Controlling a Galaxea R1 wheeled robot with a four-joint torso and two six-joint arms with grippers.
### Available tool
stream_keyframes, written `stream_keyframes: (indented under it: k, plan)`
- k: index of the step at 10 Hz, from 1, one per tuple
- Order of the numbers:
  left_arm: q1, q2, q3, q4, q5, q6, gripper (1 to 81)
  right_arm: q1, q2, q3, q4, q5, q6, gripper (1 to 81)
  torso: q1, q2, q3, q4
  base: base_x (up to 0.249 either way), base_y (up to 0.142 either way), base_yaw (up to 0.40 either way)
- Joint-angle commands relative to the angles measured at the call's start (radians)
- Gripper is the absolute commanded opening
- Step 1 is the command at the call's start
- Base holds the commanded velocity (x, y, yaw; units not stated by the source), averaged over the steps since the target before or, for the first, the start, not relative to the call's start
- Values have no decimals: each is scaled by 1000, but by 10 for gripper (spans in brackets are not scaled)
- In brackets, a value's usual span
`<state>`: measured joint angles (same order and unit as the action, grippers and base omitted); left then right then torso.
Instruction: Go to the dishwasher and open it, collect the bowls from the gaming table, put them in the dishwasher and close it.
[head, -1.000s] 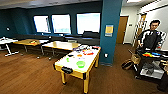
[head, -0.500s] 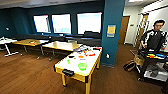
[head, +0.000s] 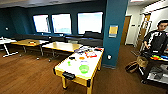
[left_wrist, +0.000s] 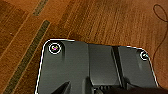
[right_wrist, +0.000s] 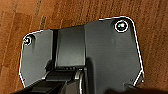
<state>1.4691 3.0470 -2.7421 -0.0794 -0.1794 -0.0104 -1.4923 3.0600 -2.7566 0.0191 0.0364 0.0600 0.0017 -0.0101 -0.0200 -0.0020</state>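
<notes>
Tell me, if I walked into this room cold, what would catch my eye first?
Probably the gaming table in the middle of the wooden floor: white top, yellow edge, with a lime green bowl near its close end and colourful game boxes further back. Next, the three bright windows in the dark teal far wall, and a person standing at the right behind a cart.

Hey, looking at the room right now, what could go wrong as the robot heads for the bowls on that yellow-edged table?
The lime green bowl sits near the gaming table's near end, so a bump against that end might knock it off. Game boxes crowd the far end, cluttering any reach there. The person and cart stand close on the right, narrowing that side.
</notes>
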Motion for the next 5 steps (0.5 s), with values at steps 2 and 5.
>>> stream_keyframes:
  k: [2,5]
  plan:
    - [-54,0,2,6,43,6,811,54,-2,0,-4,-49,-2,811,0,0,0,0,165,0,0]
    - [-54,1,2,6,43,6,811,56,-2,0,-4,-49,-2,811,0,0,0,0,155,0,0]
